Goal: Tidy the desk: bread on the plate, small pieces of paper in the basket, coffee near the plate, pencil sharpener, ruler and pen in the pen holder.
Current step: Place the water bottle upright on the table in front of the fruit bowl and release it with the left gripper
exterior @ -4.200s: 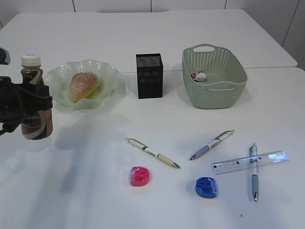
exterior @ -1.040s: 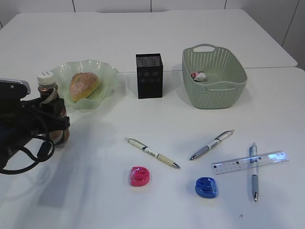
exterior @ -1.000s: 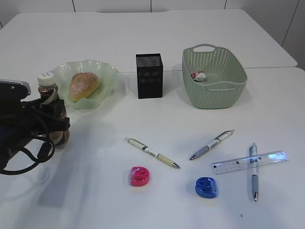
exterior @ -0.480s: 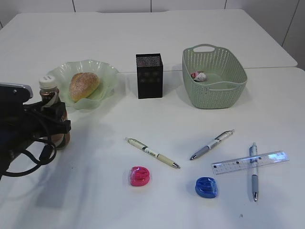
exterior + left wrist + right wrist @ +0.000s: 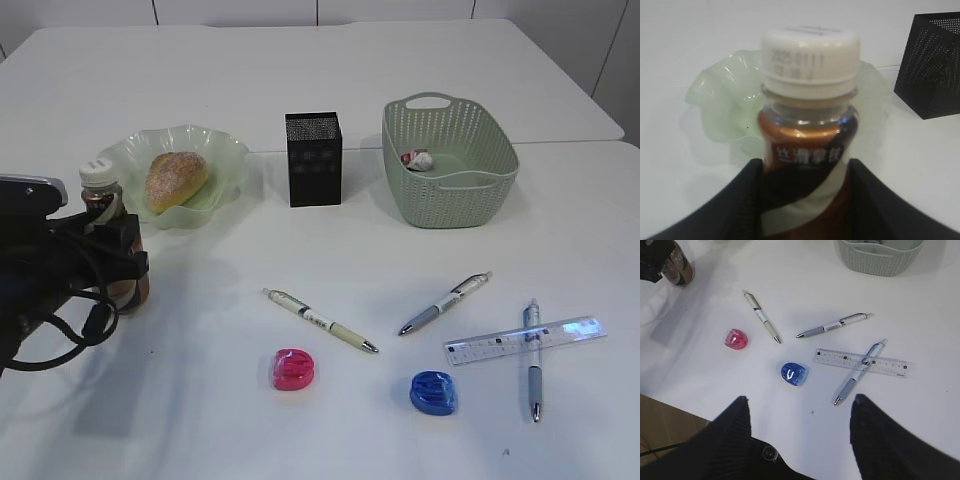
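Left claw [image 5: 805, 200] set around the coffee [image 5: 810, 125], one dark finger [image 5: 747, 205] on each side of the lower label. Finger edges right against the bottle in the left wrist view, yet impossible to tell whether pinching it or just parted from it. Bottle base cut off below that view; in the exterior view most of the body hidden behind the claw [image 5: 115, 250] and its cables, only the white cap and neck [image 5: 98, 175] plus a strip of brown near the bottom plain to see. Contact of the base with the desk [image 5: 400, 80] hard to make out, though upright and low against the tabletop.

Just beyond the bottle, near it, the plate [image 5: 215, 145] with the bread [image 5: 176, 180] inside. Farther right, the pen holder [image 5: 314, 160], then the basket [image 5: 450, 190] with a crumpled bit of paper [image 5: 417, 159] at its left side.

Scattered on the near desk, well apart from the bottle: white pen [image 5: 320, 320], grey pen [image 5: 445, 302], pink sharpener [image 5: 293, 369], blue sharpener [image 5: 433, 392], and a third pen [image 5: 532, 360] lying crosswise with the ruler [image 5: 525, 340]; which of the two on top, not certain.

Right claw [image 5: 800, 400] out of the exterior view; in its own view spread wide, nothing between the fingers, high above the blue sharpener.
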Tool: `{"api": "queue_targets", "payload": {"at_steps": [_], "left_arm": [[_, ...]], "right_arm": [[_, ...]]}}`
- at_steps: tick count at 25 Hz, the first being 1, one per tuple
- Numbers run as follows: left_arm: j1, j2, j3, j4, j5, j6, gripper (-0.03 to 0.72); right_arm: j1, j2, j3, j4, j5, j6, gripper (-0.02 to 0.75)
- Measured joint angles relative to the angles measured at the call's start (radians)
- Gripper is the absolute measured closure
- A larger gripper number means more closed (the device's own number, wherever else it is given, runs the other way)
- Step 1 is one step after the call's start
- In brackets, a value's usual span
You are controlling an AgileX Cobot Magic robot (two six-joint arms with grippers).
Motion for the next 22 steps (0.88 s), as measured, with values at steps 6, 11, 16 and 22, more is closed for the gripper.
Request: {"api": "queue_targets", "payload": {"at_steps": [6, 11, 16, 22], "left_arm": [[0.000, 0.000, 0.010, 0.000, -0.013, -0.014, 0.274], [0.000, 0.000, 0.010, 0.002, -0.022, -0.018, 0.204], [0.000, -0.006, 0.010, 0.002, -0.028, -0.018, 0.143], [0.000, -0.066, 0.012, 0.002, -0.028, -0.019, 0.120]], "right_arm": [[0.000, 0.000, 0.000, 0.002, 0.000, 0.000, 0.245], [0.000, 0.000, 0.000, 0.002, 0.000, 0.000, 0.245], [0.000, 0.000, 0.000, 0.002, 0.000, 0.000, 0.245], [0.000, 0.000, 0.000, 0.007, 0.000, -0.002, 0.245]]}}
